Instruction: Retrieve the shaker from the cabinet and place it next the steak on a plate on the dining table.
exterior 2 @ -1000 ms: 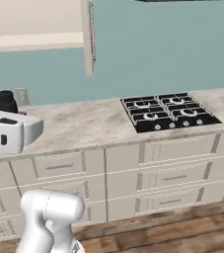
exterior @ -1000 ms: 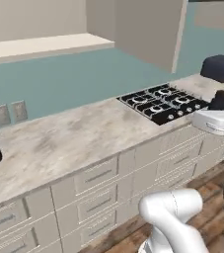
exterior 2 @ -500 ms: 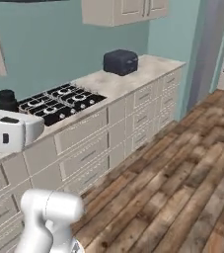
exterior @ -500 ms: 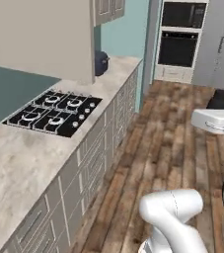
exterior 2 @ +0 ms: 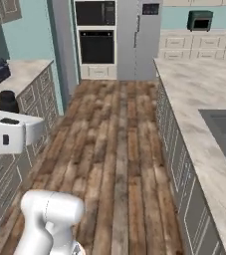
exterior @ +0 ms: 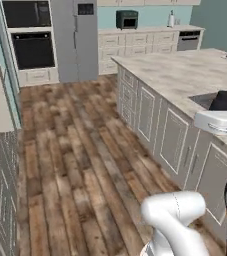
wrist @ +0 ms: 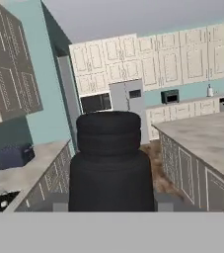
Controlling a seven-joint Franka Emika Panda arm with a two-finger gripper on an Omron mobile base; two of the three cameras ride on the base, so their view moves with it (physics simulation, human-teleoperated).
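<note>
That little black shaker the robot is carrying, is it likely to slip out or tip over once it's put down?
The shaker looks rigid and stubby, so it probably stands steadily. Its sides look smooth and round, so it might slip if gripped loosely, and would likely roll if laid down. Being so small, it is probably light.
</note>
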